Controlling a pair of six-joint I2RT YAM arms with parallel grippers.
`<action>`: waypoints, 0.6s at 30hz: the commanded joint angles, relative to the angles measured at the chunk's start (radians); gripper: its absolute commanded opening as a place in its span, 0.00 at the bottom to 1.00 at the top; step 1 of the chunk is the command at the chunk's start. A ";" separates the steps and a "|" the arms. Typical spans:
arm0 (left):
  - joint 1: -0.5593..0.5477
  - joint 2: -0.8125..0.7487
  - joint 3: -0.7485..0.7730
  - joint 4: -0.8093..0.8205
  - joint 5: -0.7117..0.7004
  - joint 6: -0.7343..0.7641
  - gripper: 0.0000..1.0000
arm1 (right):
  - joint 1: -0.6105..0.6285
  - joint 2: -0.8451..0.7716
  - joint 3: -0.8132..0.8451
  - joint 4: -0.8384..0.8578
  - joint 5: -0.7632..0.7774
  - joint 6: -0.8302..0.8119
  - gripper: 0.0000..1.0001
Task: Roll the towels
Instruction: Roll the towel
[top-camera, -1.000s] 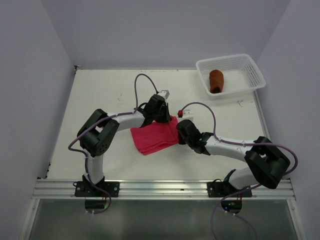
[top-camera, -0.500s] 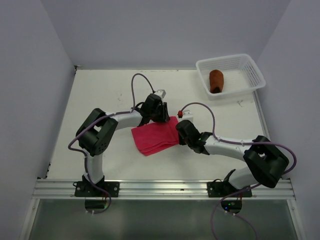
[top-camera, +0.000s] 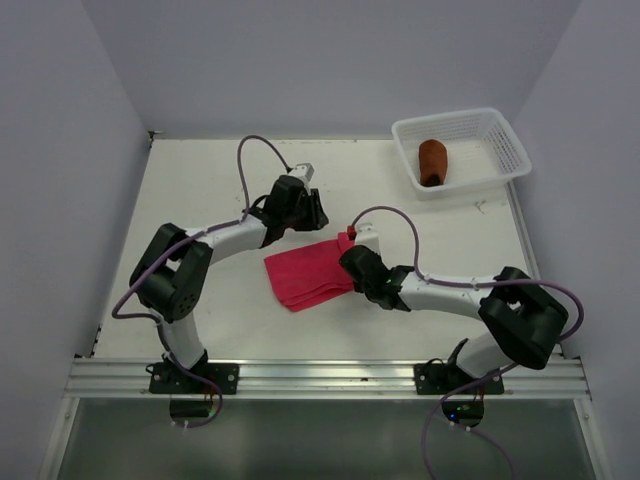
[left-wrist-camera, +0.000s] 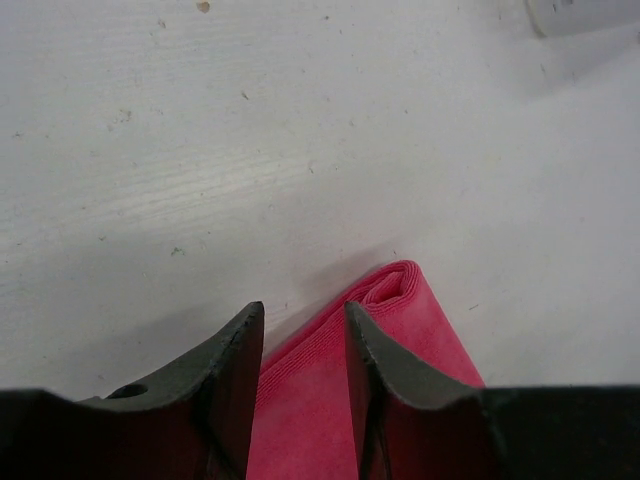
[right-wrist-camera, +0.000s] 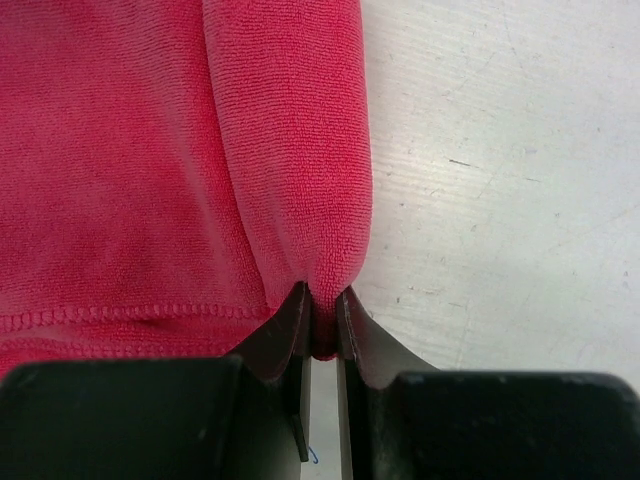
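1. At the right edge of the pink towel, my right end effector is clamped on a pinch of a raised fold, with terry squeezed between its 2 fingers.
2. Off the pink towel's far right corner, my left end effector has its fingers apart and, as far as I can judge, grips nothing. A curled-over corner of the towel lies just ahead of the tips.
3. The pink towel lies folded on the table. The rust-brown towel sits well beyond its far right corner, inside the basket, and looks already rolled.
4. I judge the step in hand to be starting the roll of the pink towel. To do it well, I should keep the pinch low and turn the fold over evenly. My left end effector should come onto the same edge so that both ends advance together. A 1-sided pull would skew the roll or drag the towel across the table.
5. From above, my right arm covers the towel's right edge, so the length of the fold is hidden. My left fingers do not touch the cloth beneath them. Both wrist views cut off most of the towel.
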 joint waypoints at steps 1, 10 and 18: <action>0.016 -0.065 -0.022 0.027 0.018 0.007 0.42 | 0.037 0.031 0.060 -0.039 0.109 -0.009 0.00; 0.055 -0.122 -0.054 0.033 0.038 0.007 0.42 | 0.173 0.178 0.198 -0.174 0.327 -0.045 0.00; 0.077 -0.157 -0.085 0.035 0.047 0.011 0.42 | 0.310 0.396 0.383 -0.372 0.503 -0.065 0.00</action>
